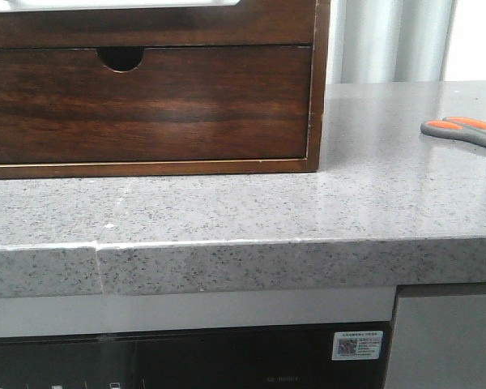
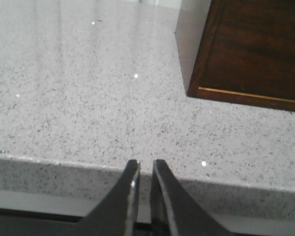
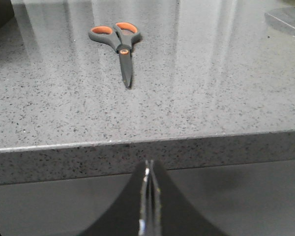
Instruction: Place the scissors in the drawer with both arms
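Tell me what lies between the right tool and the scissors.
Only bare counter, its front edge included, in the right wrist view, between the tool and the scissors.

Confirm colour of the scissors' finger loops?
Orange lining inside grey handles on the scissors; the right wrist view shows it best.

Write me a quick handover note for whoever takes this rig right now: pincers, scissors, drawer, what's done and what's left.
Left pincer: slightly open, empty, off the counter's front edge near the cabinet's corner.
Right pincer: shut, empty, below the counter edge, facing the scissors.
Scissors lie flat and closed on the counter, right of the cabinet, apart from it.
Drawer with the finger notch looks fully shut.
Done: nothing visible yet.
Left: open the drawer, pick up the scissors, place them inside.
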Tool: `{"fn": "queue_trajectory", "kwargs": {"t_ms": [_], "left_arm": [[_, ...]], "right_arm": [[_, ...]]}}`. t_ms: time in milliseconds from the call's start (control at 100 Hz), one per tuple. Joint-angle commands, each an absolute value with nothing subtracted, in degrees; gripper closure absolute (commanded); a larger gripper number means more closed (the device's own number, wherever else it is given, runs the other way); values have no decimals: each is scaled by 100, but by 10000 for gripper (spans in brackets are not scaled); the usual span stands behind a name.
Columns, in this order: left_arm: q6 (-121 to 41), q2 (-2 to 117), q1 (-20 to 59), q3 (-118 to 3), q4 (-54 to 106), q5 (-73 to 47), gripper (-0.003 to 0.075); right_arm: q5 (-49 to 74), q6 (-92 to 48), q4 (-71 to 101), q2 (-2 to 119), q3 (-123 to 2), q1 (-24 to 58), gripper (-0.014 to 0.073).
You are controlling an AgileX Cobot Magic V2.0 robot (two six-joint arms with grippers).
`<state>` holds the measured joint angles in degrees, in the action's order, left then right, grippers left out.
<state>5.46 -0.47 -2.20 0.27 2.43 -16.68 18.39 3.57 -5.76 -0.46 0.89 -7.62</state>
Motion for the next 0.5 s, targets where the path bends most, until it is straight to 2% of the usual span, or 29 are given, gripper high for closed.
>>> {"fn": "queue_trajectory", "kwargs": {"t_ms": [0,170,490], "left_arm": [[600,-225,-232,108,269,-1102,717],[600,-225,-232,108,42,-1074,717],[600,-225,-232,108,-144,-982,717]], "right_arm": [[1487,293,-715,-162,161,-780,699],[1050,293,-661,-162,161,-780,699],[1003,293,-661,-162,161,-780,699]]}}
